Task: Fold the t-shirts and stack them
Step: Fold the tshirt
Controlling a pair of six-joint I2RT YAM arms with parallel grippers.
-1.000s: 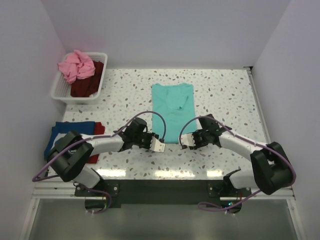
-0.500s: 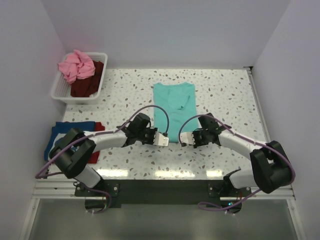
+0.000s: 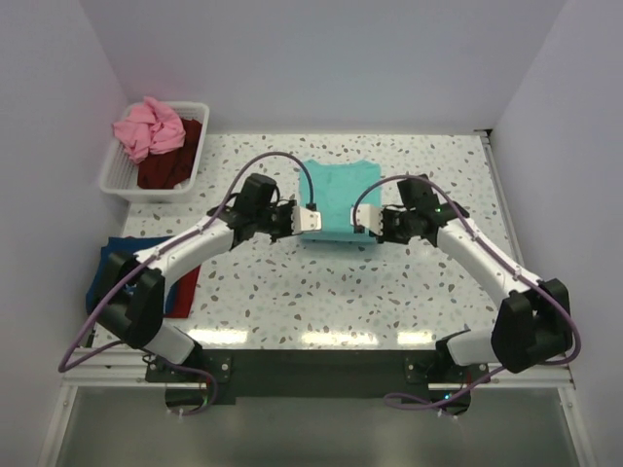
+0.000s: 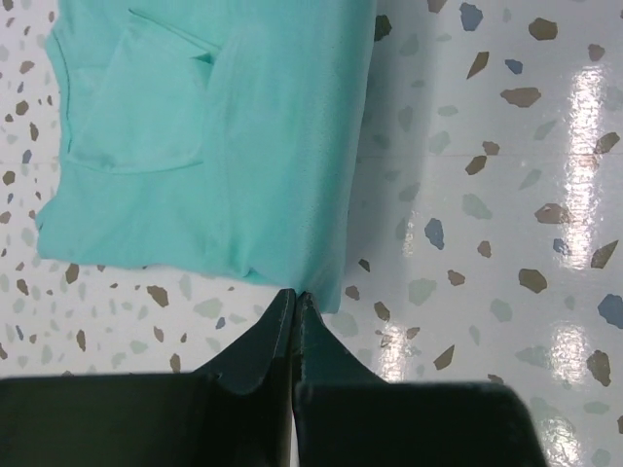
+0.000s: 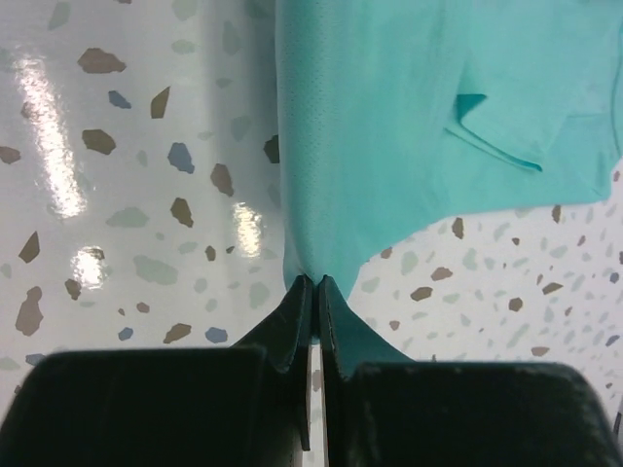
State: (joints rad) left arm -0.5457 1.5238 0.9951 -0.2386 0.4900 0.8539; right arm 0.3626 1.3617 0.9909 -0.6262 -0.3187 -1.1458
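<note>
Teal t-shirt (image 3: 336,195), speckled table (image 3: 419,292), white basket (image 3: 113,173)

Left pincer (image 3: 310,220), right pincer (image 3: 362,220) at near corners of teal t-shirt (image 3: 338,190); pink tee (image 3: 146,128) in basket (image 3: 115,175).

Robot lab cell: plain white walls (image 3: 321,68), speckled tabletop (image 3: 409,292), two bench-bolted arms (image 3: 190,251).

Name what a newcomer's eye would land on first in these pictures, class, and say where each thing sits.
The teal t-shirt lies mid-table, bright against the speckled table, with the left gripper and right gripper each shut on a near corner. Next comes the pink t-shirt heaped in the white basket at the far left corner.
</note>
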